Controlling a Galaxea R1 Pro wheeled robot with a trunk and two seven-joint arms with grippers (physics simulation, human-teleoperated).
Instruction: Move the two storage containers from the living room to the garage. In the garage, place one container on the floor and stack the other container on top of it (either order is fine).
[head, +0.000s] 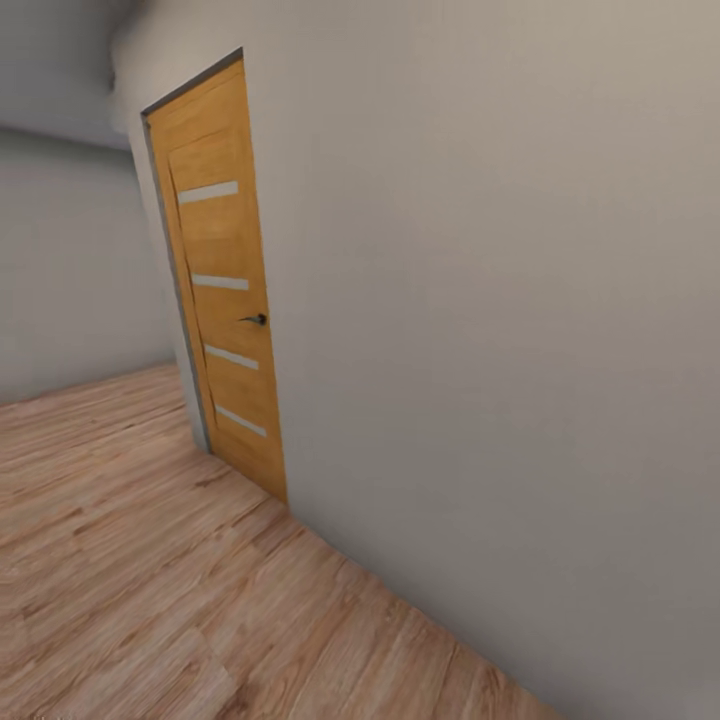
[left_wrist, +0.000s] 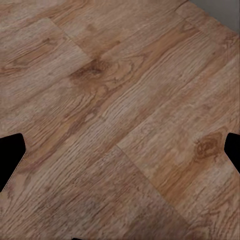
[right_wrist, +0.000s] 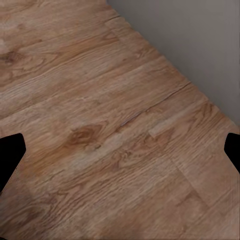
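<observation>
The two storage containers are out of view, and so is the garage. I stand on light wood plank flooring (head: 150, 560) beside a pale beige wall (head: 480, 300). My left gripper (left_wrist: 120, 155) is open over bare planks, its dark fingertips (left_wrist: 10, 155) wide apart with nothing between them. My right gripper (right_wrist: 120, 155) is open in the same way, above planks near the foot of the wall (right_wrist: 200, 45).
An orange-brown wooden door (head: 220, 290) with pale horizontal strips and a dark handle (head: 255, 319) is set in the wall ahead on the left, and it is closed. The wall runs along my right. Wood flooring stretches away to the left towards a far wall (head: 70, 270).
</observation>
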